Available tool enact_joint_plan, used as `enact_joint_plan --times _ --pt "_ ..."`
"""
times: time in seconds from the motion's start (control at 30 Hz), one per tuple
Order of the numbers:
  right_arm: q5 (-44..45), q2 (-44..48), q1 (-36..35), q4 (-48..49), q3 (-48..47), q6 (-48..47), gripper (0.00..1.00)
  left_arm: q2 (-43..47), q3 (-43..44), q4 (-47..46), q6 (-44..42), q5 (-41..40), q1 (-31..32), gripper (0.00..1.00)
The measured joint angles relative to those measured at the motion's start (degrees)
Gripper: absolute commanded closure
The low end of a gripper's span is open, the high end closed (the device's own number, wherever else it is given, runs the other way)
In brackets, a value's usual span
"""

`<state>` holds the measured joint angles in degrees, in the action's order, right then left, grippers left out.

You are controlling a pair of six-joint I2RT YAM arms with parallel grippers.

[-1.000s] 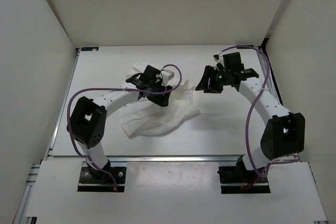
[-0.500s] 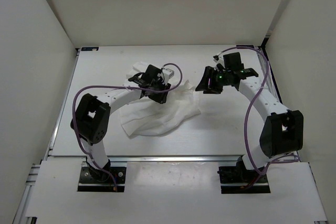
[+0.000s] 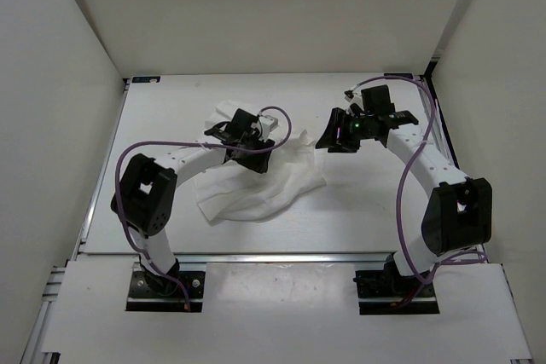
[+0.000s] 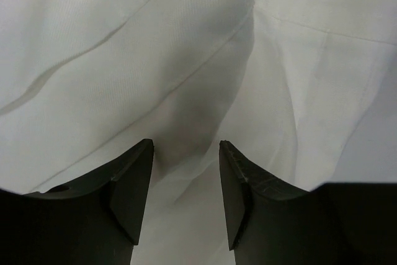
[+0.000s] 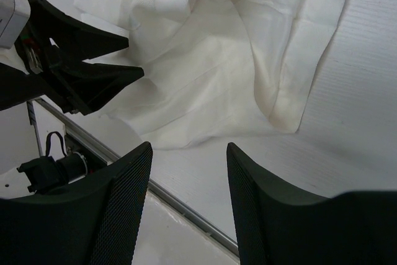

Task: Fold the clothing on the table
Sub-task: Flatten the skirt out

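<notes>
A: White clothing [image 3: 264,189] lies crumpled on the table [image 3: 384,210], left of its middle, about halfway between the far and near edges. What is the left gripper [image 4: 186,147] doing?

B: It hangs over the far-left part of the heap, aimed down and inward. The jaws stand apart at a middling gap, with creased fabric showing between them. Nothing looks pinched, and I cannot tell whether the tips touch the cloth.

A: And the garment itself?

B: One bunched layer sits toward the far-left corner, a flatter flap spreads toward the near edge, and a rounded fold reaches toward the right.

A: The right gripper [image 5: 189,147]?

B: Just right of that fold, above bare table, facing the cloth. Its jaws are partly open and hold nothing. From its wrist camera the fold's edge lies ahead of the jaws, apart from them, with the left gripper dark at the upper left
</notes>
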<state>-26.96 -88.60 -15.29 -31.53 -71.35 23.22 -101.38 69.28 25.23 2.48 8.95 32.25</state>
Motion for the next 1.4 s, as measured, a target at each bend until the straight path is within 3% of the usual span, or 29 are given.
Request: enact_joint_plan --times 0.1,0.13,0.17,0.4,0.5,0.57,0.7,0.83,0.97,1.17,1.4 --pt "0.0 0.0 0.1 0.1 0.0 0.3 0.43 0.0 0.0 -0.4 0.2 -0.2 0.7 0.6" --pt "-0.1 0.0 0.1 0.1 0.0 0.4 0.43 0.0 -0.1 -0.6 0.2 -0.2 0.9 0.85" --pt "-0.1 0.0 0.1 0.1 0.0 0.4 0.43 0.0 -0.2 -0.9 0.6 -0.5 1.0 1.0" --pt "-0.2 0.0 0.2 0.4 0.7 0.8 0.42 -0.7 -0.3 -1.5 1.7 -2.6 0.7 1.0" --pt "-0.2 0.1 0.2 0.4 1.1 0.9 0.43 -1.3 3.8 2.1 3.0 -1.8 0.3 1.0" --pt "-0.3 0.0 0.2 0.5 1.1 1.2 0.44 -2.1 12.4 7.6 3.7 0.3 0.2 1.0" --pt "-0.6 0.1 0.2 1.7 2.3 2.0 0.44 -1.5 32.4 9.5 5.8 7.4 0.0 1.0" --pt "-0.5 0.1 0.2 1.9 3.0 2.2 0.45 5.9 37.7 8.2 8.8 16.3 -2.4 1.0" --pt "-0.6 0.0 0.3 3.5 3.3 2.9 0.46 14.5 31.6 5.7 11.8 22.0 -8.0 1.0" --pt "-0.4 -0.9 1.0 5.2 3.3 3.8 0.46 21.1 11.1 1.5 15.9 25.4 -13.4 1.0" --pt "2.2 -1.5 1.2 4.9 2.4 3.8 0.46 24.9 -7.6 4.9 20.0 14.4 -15.9 1.0"
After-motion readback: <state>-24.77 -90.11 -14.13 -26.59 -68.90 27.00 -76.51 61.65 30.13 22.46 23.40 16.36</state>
